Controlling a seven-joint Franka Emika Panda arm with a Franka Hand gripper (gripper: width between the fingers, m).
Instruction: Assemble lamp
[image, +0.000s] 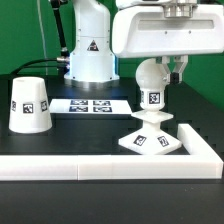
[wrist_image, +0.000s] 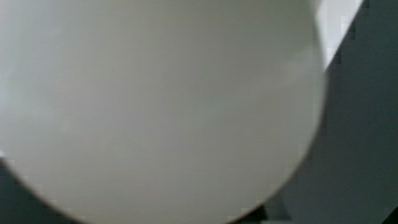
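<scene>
The lamp's round white bulb (image: 148, 76) stands upright on its short tagged stem (image: 153, 98), right over the middle of the flat square base (image: 150, 141). I cannot tell whether the stem is seated in the base. My gripper (image: 162, 72) comes down from above and is shut on nothing beside the bulb's upper part. In the wrist view the bulb (wrist_image: 160, 100) fills nearly the whole picture and hides the fingers. The tapered shade (image: 30, 104) stands mouth down at the exterior view's left, far from the gripper.
The marker board (image: 90, 105) lies flat between the shade and the base, in front of the arm's white pedestal (image: 90, 50). The long white L-shaped border wall (image: 110, 165) runs along the front and turns up beside the base at the right.
</scene>
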